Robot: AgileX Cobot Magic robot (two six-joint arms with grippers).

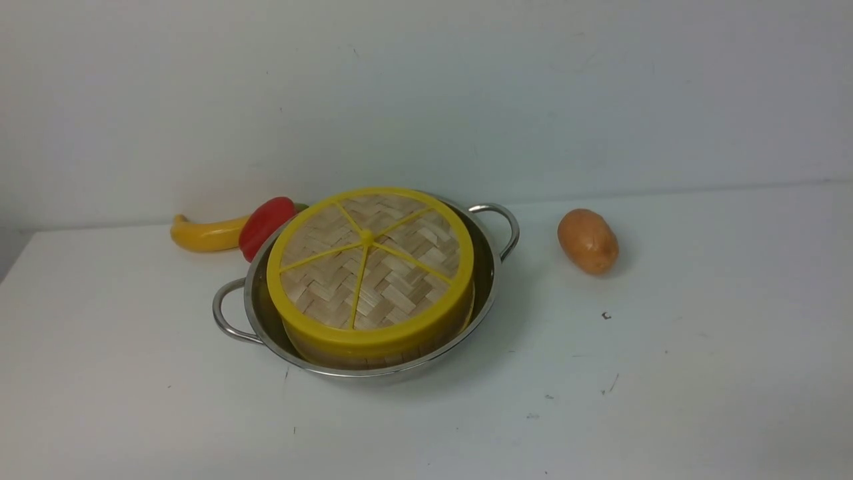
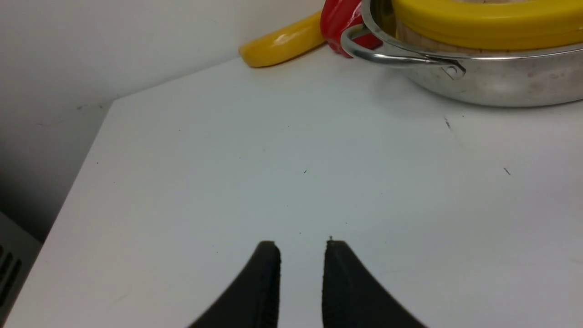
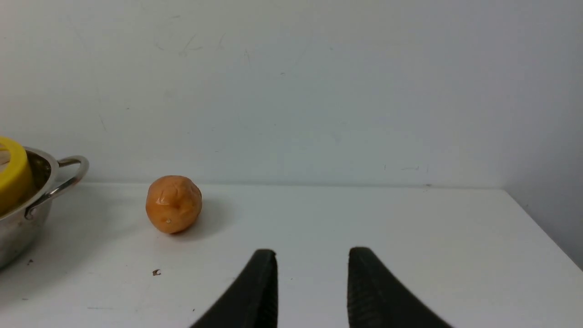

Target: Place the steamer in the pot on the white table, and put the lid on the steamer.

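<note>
Lid (image 1: 370, 261) covers steamer (image 1: 373, 352) inside the pot (image 1: 496, 230); potato (image 1: 588, 241) lies right of the pot. Left gripper (image 2: 301, 255) and right gripper (image 3: 312, 264) both spread, pinching nothing.

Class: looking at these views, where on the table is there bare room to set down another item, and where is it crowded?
Free: the near strip of the white table in front of the pot, and the stretch right of the potato. Crowded: the far left, where the banana and red pepper sit close against the pot.

A banana (image 1: 202, 235) and a red pepper (image 1: 265, 225) are lying touching by the wall. A potato (image 1: 588, 241) is sitting well apart.
</note>
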